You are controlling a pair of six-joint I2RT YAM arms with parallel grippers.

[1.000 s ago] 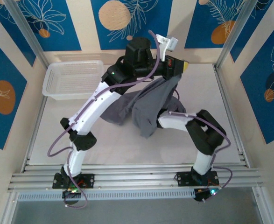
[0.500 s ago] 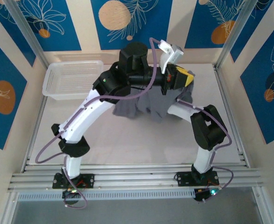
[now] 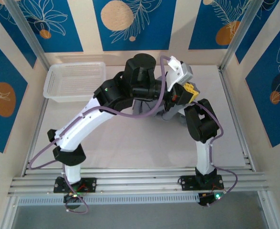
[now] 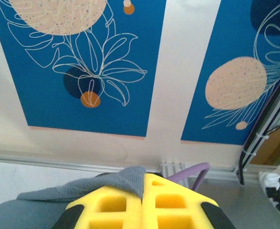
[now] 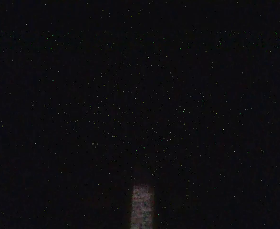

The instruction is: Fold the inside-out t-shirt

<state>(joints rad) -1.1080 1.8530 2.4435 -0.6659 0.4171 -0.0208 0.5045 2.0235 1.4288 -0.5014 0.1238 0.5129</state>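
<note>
The inside-out t-shirt (image 3: pixel 171 114) is a slate-grey bunch at the back right of the table, mostly hidden under both arms. My left gripper (image 3: pixel 191 90) reaches over it from the left, and its yellow fingers stand out above the cloth. In the left wrist view the left gripper (image 4: pixel 144 180) is shut, with a fold of the grey t-shirt (image 4: pixel 101 187) pinched between the yellow fingers (image 4: pixel 178 205). My right arm (image 3: pixel 202 126) bends in under the left arm. The right wrist view is almost black, with a pale strip (image 5: pixel 142 206) at the bottom, so the right jaws cannot be made out.
A white mesh-sided basket (image 3: pixel 49 87) stands at the back left of the table. The patterned blue back wall (image 4: pixel 82 71) is close behind the left gripper. An aluminium post (image 3: pixel 235 38) rises at the back right corner.
The left arm has moved toward the front of the table with the cloth. The shirt, hanging spread a second ago, is now bunched under the arms. The right arm has folded in closer.
</note>
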